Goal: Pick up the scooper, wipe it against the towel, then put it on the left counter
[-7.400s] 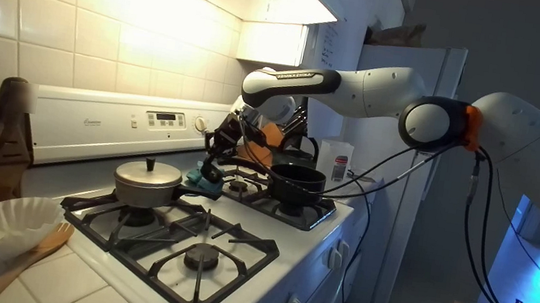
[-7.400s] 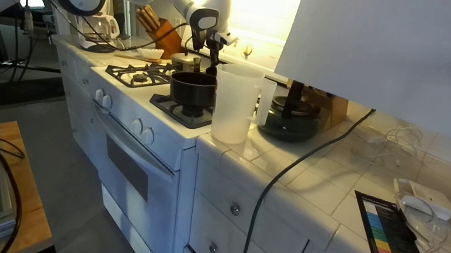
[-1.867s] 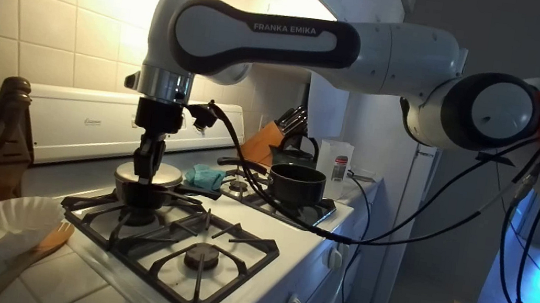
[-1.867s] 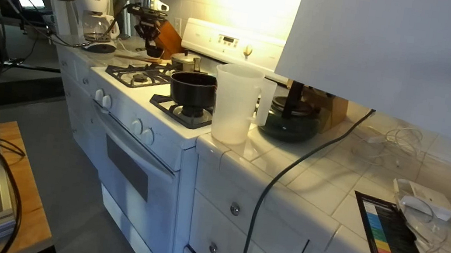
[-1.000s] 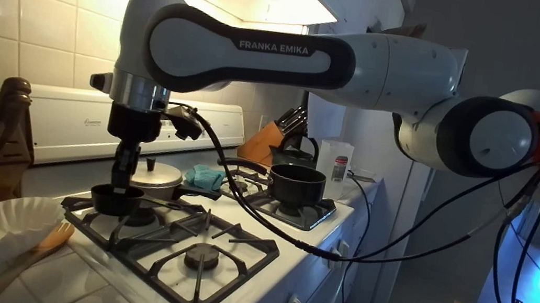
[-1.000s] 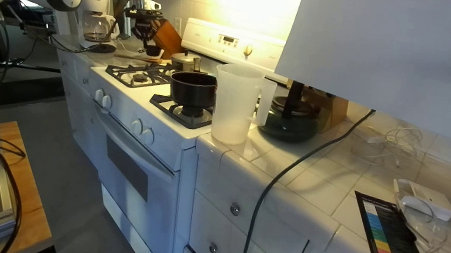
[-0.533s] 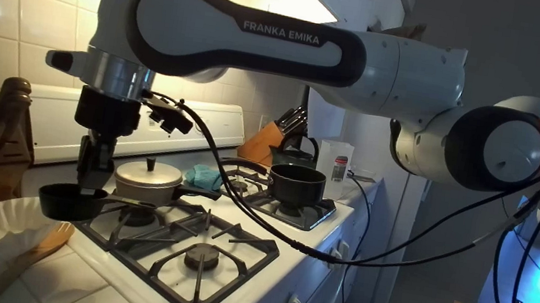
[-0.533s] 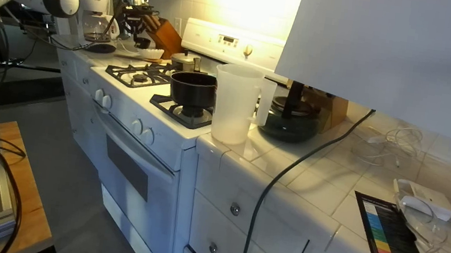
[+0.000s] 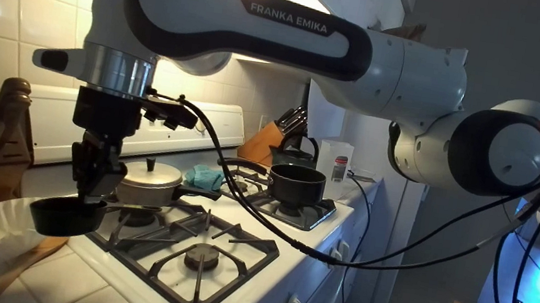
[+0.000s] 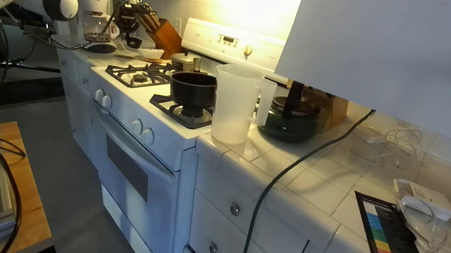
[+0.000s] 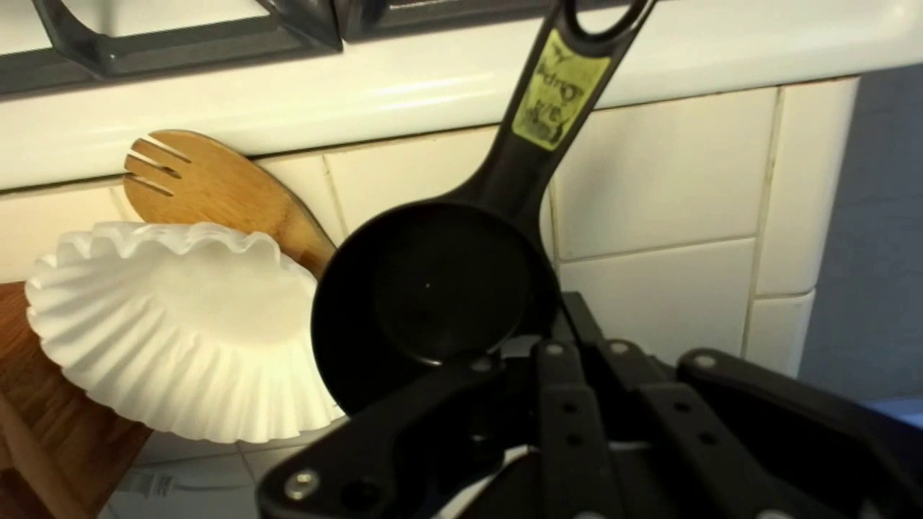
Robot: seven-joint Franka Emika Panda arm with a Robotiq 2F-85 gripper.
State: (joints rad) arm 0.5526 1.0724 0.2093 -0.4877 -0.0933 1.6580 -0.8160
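Scooper (image 11: 433, 288), black, round-cupped: held aloft above the tiled desk (image 11: 656, 180), near the paper filter (image 11: 187, 346) and wooden fork (image 11: 216, 189). Cup opening upward; handle points toward the stove (image 11: 238, 108), long axis nearly level. Jaws: together, clamped on the cup's rim. Arm (image 9: 286, 35): forearm outstretched, near level; wrist bent, pointing downward. Desk: pale glazed tile. Stove: white; teal towel (image 9: 204, 177), crumpled, between lidded pot (image 9: 152, 177) and black pot (image 9: 295, 189). Room: tiled wall (image 9: 47, 22), lit from above.
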